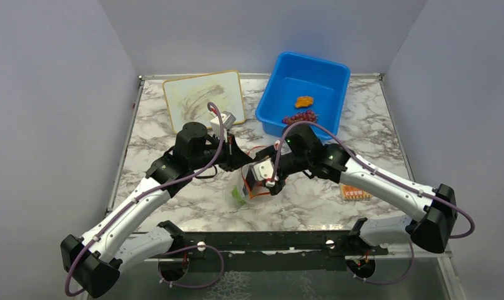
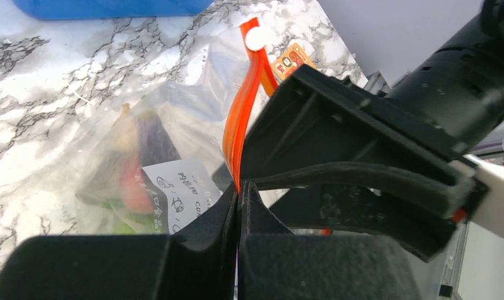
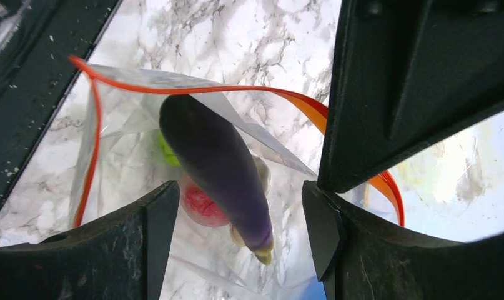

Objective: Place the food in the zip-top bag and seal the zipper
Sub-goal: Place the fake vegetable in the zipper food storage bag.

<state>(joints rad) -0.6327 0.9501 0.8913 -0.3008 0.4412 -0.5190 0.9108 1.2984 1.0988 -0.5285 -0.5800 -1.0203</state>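
Gaping zip-top bag (image 3: 121,128) with eggplant (image 3: 215,162), peach (image 3: 199,207), lime (image 3: 166,154); grape bunch (image 1: 299,117) in bin (image 1: 275,94)

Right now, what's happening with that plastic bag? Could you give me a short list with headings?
bag: zip-top bag, mouth open
zipper: zipper, unsealed
left claw: left claw, shut on the zipper
right claw: right claw, open, at the bag's mouth
in the bag: eggplant, peach, lime
in the blue bin: orange piece, grape bunch
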